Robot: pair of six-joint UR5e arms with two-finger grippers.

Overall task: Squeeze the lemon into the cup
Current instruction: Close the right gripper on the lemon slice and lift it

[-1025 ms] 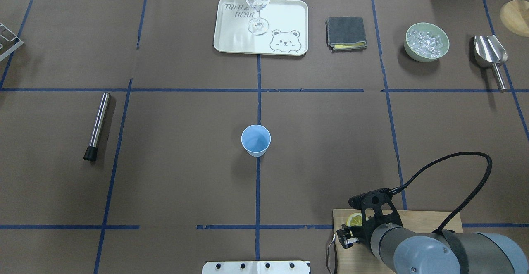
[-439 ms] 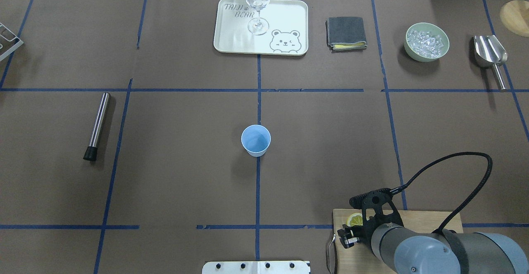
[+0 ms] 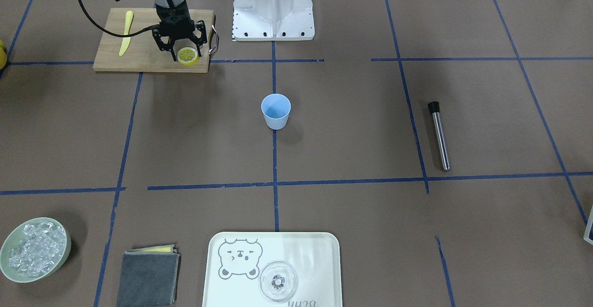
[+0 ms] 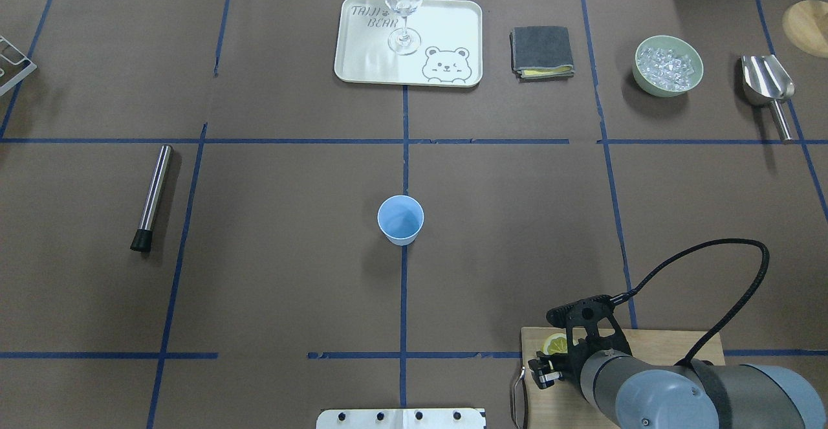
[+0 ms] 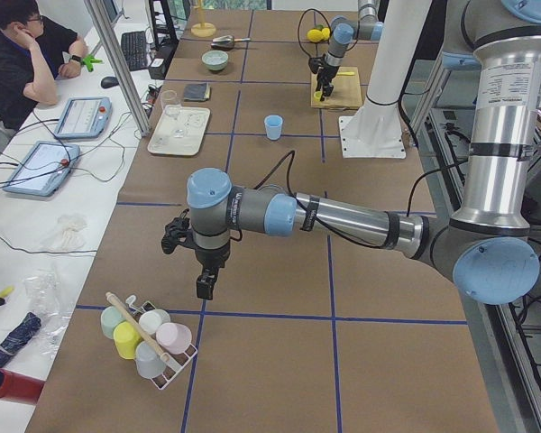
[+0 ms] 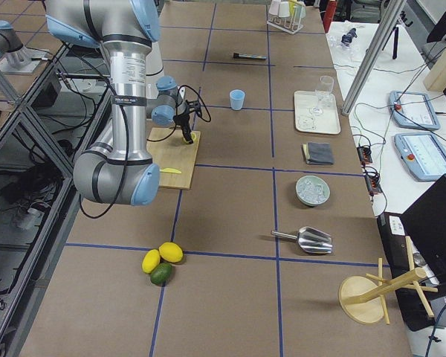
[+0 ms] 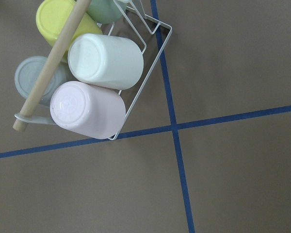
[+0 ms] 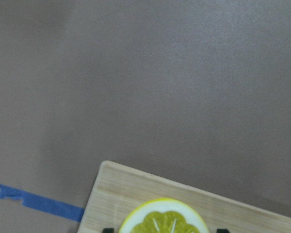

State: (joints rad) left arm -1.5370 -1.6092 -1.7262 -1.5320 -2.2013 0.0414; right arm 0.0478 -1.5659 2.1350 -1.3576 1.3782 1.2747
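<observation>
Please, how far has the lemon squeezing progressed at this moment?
Done: nothing visible; the cup looks empty. In hand: the right gripper straddles the lemon on the cutting board, jaws apart. Left: grip the lemon, carry it over the cup, squeeze.

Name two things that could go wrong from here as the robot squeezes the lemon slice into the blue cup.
1. The lemon slice lies flat near the cutting board's corner, between the right end effector's open fingers; a thin slice may slip out or slide off the board as they close.
2. The cup stands free, apart from the board; the carry could drip juice, or the arm could tip it.
</observation>
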